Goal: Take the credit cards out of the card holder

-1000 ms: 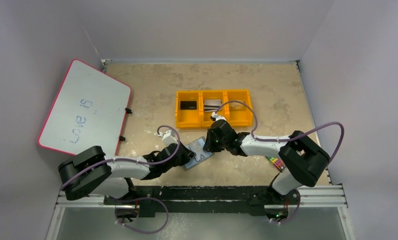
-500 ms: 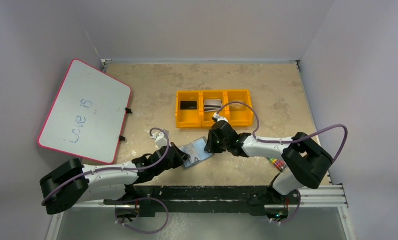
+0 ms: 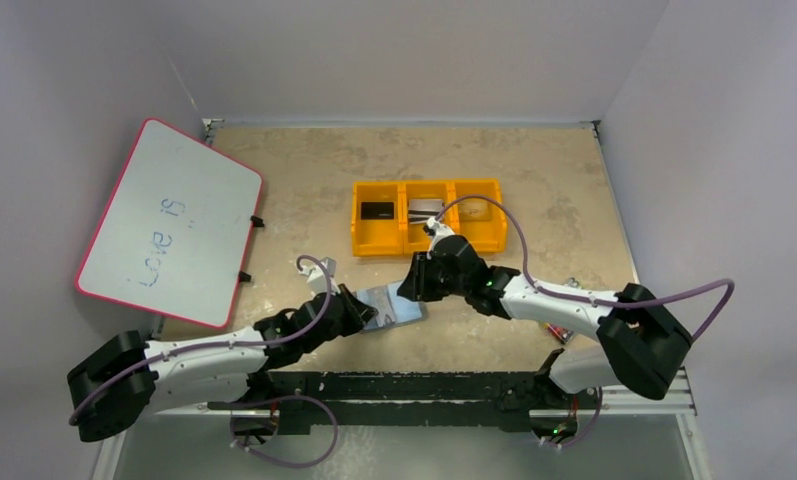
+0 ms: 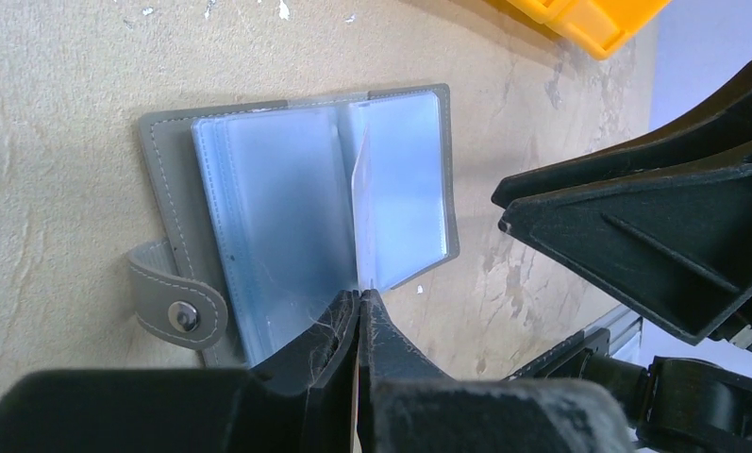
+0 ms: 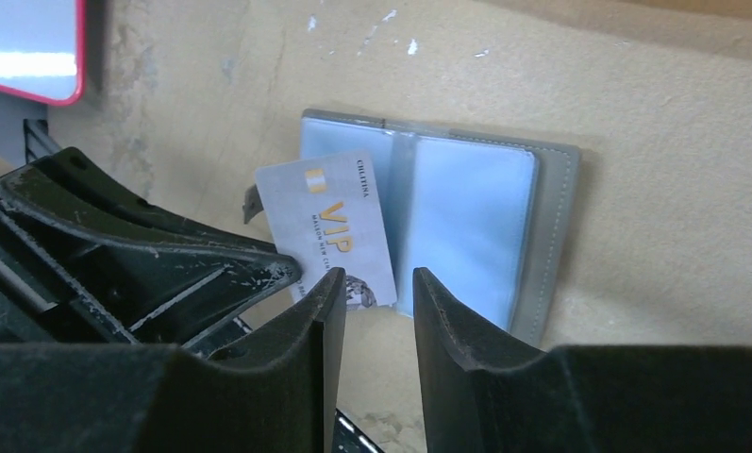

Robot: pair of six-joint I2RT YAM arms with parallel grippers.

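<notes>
Pale glossy credit card (image 5: pixel 329 231) gripped edge-on by left pincer (image 4: pixel 359 319)

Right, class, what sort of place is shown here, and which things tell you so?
Probably a robot lab workcell: left arm and right arm bolted to a rail at the table edge, blank walls around, props like a yellow bin tray and whiteboard.

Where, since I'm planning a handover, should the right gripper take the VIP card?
Likely the VIP card's free short end, opposite the left gripper's pinch, coming edge-on from beyond that end, one finger on each flat face: it is thin and held over the open card holder.
</notes>
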